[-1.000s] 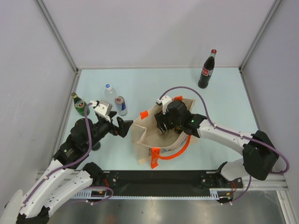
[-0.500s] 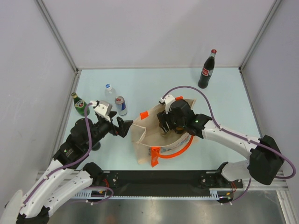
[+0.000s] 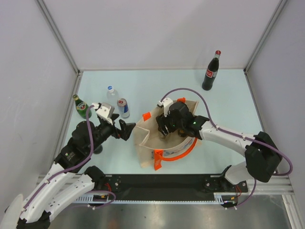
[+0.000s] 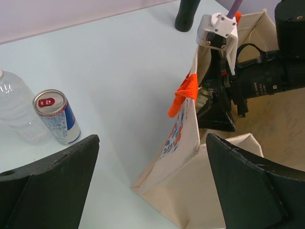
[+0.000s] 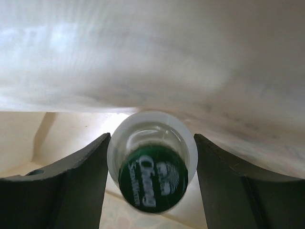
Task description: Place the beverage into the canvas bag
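Inside the boxy beige canvas bag (image 3: pixel 144 143), the right gripper (image 5: pixel 151 157) clamps a round, clear beverage bottle (image 5: pixel 152 183) with a green cap between its 2 fingers. The left gripper (image 3: pixel 127 130) gapes wide just beside the bag's left wall.

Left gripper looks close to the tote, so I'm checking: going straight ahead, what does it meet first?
Probably the canvas bag, its printed near wall, right ahead of the open left gripper; depth unclear.

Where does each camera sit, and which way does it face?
Top external: above and behind, looking down at the table; left arm, right arm show.
Left wrist: on left arm, facing canvas bag and can; open left claw shows.
Right wrist: inside the bag, facing a bottle gripped by the right claw.
Shared: top and left wrist both show bag, can.
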{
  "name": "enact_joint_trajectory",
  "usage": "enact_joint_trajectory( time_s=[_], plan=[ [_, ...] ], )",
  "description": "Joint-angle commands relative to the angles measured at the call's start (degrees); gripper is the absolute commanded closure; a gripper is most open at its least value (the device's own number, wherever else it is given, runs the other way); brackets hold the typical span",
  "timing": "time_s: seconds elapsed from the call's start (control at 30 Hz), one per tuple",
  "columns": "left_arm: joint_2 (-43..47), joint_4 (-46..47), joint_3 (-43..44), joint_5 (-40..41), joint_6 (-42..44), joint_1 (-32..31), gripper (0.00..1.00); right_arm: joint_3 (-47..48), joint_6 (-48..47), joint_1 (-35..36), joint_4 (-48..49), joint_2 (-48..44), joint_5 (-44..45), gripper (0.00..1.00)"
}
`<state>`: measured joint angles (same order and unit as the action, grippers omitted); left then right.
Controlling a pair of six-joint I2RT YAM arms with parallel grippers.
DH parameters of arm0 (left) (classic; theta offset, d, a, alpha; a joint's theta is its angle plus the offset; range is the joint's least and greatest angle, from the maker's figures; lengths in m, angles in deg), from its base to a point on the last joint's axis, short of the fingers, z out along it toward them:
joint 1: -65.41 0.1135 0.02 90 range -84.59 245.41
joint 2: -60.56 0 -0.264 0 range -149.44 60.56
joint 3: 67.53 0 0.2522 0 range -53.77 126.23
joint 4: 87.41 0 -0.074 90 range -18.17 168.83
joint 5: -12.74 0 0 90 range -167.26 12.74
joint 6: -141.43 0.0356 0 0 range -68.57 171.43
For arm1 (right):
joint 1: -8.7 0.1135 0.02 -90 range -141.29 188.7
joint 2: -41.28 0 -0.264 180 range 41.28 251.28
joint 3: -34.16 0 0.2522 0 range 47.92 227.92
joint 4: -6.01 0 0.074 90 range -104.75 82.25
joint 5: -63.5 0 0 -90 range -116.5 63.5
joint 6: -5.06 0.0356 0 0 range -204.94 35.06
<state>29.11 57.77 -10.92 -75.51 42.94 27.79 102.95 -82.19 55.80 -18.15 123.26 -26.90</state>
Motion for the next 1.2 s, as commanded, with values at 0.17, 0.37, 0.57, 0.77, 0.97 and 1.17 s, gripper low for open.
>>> enact_joint_trajectory(
  time_s=[0.17,0.37,0.57,0.77,0.97,1.17],
  plan=[
    [0.41,1.46,-0.14,-0.35,0.14,-0.25,0.0,2.81,-2.39,2.3,7.14,0.56,6.29,0.33],
    [0.33,1.37,-0.13,-0.27,0.32,-0.25,0.0,3.25,-1.34,2.39,6.61,-1.38,6.65,0.23],
    [0.33,1.46,-0.05,-0.35,0.14,-0.34,0.0,5.53,-0.02,2.39,4.51,-3.57,6.11,0.2],
    [0.68,1.46,-0.14,-0.09,0.32,-0.34,0.0,10.09,2.09,2.39,-0.94,-6.73,6.21,0.2],
    [0.5,1.37,-0.05,-0.27,0.23,-0.34,0.0,15.36,5.34,2.39,-8.66,-10.95,4.8,0.2],
    [0.94,1.37,-0.05,-0.26,0.14,-0.34,0.0,19.94,7.36,1.17,-13.51,-14.3,5.33,0.2]
  ],
)
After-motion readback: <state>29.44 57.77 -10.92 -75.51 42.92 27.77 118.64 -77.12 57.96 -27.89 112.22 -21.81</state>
